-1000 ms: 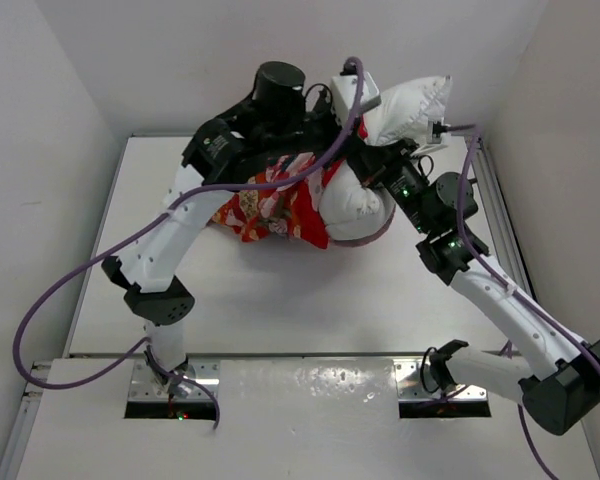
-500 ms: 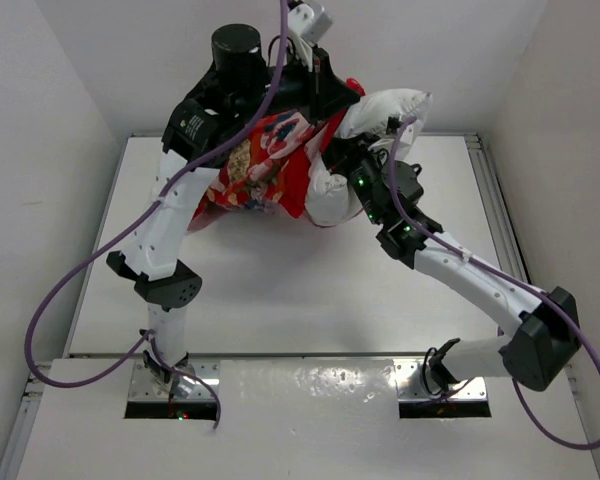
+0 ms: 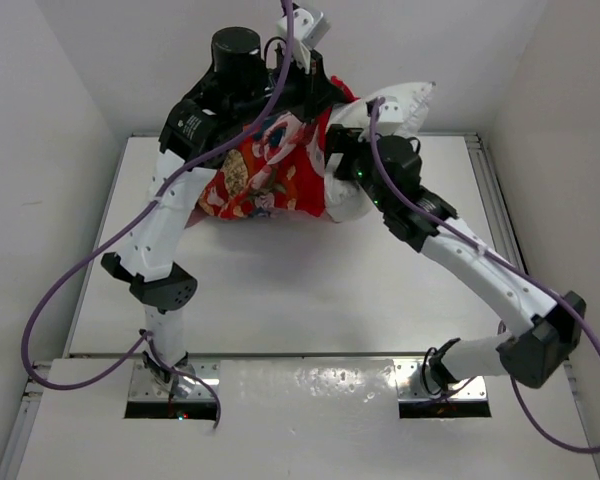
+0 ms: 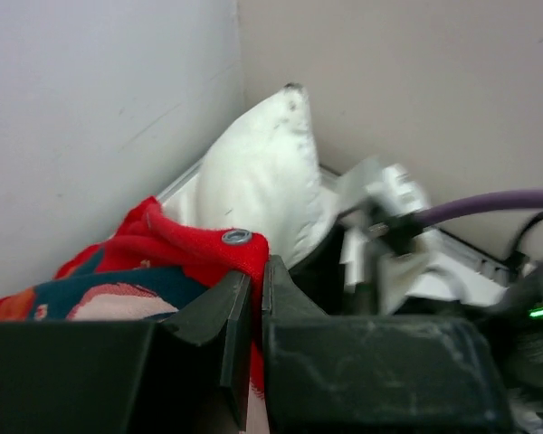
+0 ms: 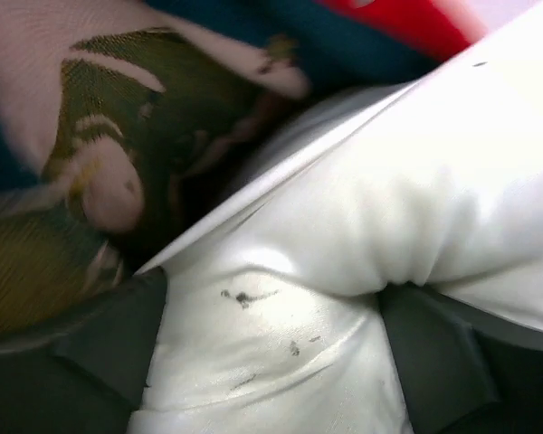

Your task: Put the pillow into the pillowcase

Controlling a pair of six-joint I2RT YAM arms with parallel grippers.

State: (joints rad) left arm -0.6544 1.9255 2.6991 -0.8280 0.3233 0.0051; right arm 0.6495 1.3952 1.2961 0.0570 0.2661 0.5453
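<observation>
Bulging out to the right of the bundle, the one pillow (image 3: 404, 101) is held up at the back of the tabletop (image 3: 280, 290), close to the far wall (image 3: 450, 40). One plump white corner points up and to the right. A second white bulge shows low down, under the red cloth. The single pillowcase (image 3: 265, 175) lies against the pillow's left part and covers it. Its printed red face is turned to the overhead camera and hangs down toward the tabletop. How much of the pillow is actually inside the sleeve cannot be told, because both arms cross in front of the opening.

The left claw (image 4: 256, 271) is pinched nearly shut on the red hem of the pillowcase, just below a small metal ring (image 4: 236, 237) set in the fabric. In that wrist view the pillow rises behind the hem into the corner where two walls meet, and the other arm's wrist is a blur just to the right.

The right claw (image 5: 276, 312) is open around part of the pillow. Its two dark fingers (image 5: 118, 339) stand wide apart, with a fold of white fabric bunched between them. The fold carries a few dark specks. The printed pillowcase lies just above and touches the pillow.

There are two arms, one reaching in from each side and meeting at the bundle. The two purple cables (image 3: 60, 300) loop along them, one to each arm, and the right arm's cable passes in front of the pillow's raised corner.
</observation>
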